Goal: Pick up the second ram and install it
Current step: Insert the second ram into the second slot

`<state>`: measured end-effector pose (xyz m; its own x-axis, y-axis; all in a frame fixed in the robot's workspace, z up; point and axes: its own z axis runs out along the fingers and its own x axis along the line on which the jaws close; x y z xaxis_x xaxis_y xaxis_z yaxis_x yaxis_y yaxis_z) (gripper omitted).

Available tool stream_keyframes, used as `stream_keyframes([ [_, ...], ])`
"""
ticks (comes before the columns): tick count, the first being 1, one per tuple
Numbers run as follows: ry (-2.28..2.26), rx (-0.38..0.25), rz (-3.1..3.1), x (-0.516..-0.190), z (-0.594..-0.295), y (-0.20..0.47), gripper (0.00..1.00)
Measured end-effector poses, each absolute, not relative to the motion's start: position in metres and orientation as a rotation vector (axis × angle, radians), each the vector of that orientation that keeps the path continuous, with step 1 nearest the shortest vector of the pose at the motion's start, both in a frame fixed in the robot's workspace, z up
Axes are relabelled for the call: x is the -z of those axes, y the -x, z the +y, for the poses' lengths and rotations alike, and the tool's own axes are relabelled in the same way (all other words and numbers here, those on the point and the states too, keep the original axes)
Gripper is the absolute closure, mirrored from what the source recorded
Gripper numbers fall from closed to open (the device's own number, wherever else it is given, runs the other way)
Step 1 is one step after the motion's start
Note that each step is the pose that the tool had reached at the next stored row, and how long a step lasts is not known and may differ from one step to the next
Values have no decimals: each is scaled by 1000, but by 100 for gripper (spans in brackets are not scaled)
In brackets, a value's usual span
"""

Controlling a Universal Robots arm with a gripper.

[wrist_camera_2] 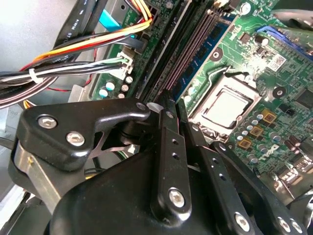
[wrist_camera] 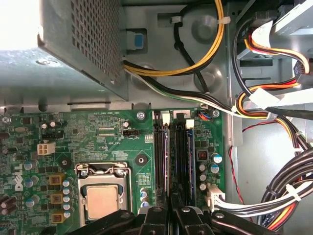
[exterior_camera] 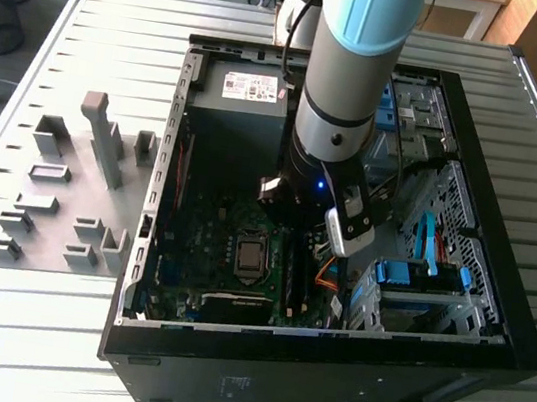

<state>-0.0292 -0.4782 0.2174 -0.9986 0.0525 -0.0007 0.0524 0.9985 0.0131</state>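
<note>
The gripper (wrist_camera_2: 171,115), its grip impossible to tell, hangs over the memory slots (wrist_camera: 173,156), the second ram (wrist_camera_2: 198,58) apparently standing just ahead; seating it well needs straight, even pressure.

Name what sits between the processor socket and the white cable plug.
Dark memory slots, between processor socket and white cable plug, in the first wrist view.

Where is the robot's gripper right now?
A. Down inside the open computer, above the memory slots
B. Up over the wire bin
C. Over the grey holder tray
A: in the first wrist view the gripper hangs right over the memory slots on the green motherboard.
</note>
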Motion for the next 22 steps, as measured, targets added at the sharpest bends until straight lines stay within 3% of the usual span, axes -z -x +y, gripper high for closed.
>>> stream_keyframes([
  [22, -33, -20, 3141, -215, -477, 28, 86],
])
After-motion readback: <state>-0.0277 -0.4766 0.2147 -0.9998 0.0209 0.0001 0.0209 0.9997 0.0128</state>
